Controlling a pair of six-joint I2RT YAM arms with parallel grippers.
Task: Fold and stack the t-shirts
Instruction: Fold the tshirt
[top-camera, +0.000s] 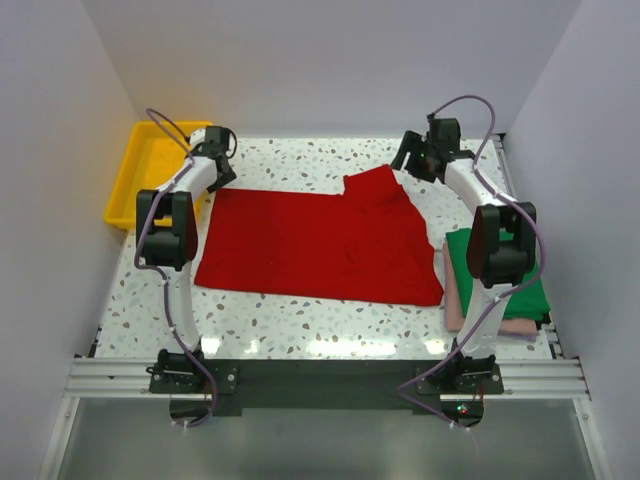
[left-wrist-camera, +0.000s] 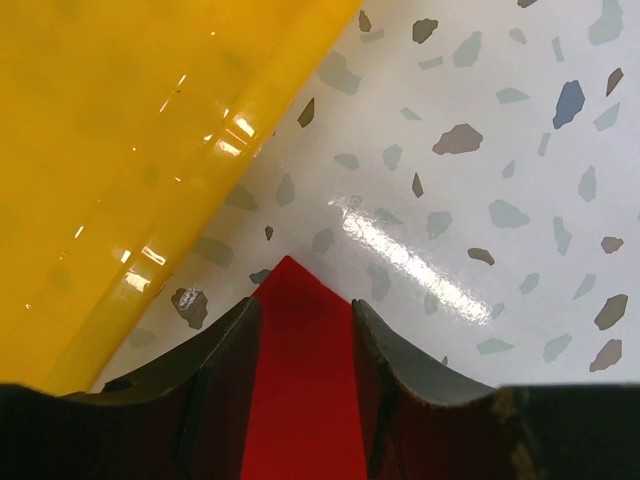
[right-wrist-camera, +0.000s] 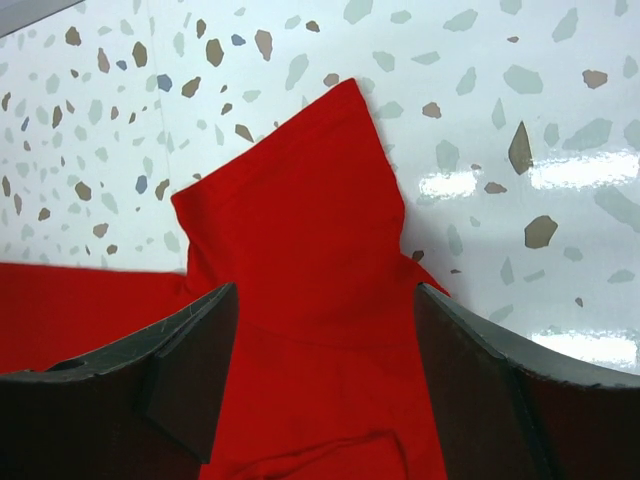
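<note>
L gripper (left-wrist-camera: 300, 312) stood spread, one finger (left-wrist-camera: 215, 375) each side of a pointed corner of the red t-shirt (top-camera: 320, 245). The cloth lay flat btwn the jaws and was not pinched. R gripper (right-wrist-camera: 325, 300) was also spread wide, fingers (right-wrist-camera: 185, 350) well above a flap of the same shirt, pads clear of the fabric.

Count: 2 arms, 2 grippers, 3 t-shirts, 1 tray.

In the top view the red shirt lay spread across the middle of the speckled table (top-camera: 300, 160), roughly a wide rectangle w/ a flap sticking up toward 1 o'clock. L gripper sat at the shirt's 10 o'clock corner, R gripper at the 1 o'clock flap.

The green t-shirt (top-camera: 460, 255) lay at 3–4 o'clock of the red one, just beside its right edge, partly hidden under the R arm. It sat on the pink t-shirt (top-camera: 452, 300), which showed along the stack's 9 o'clock and 6 o'clock edges.

The yellow tray (top-camera: 125, 185) sat at 10 o'clock on the table's left edge. In the left wrist view its glossy wall was near the red corner, at abt 10 o'clock of it, w/ bare table btwn them.
</note>
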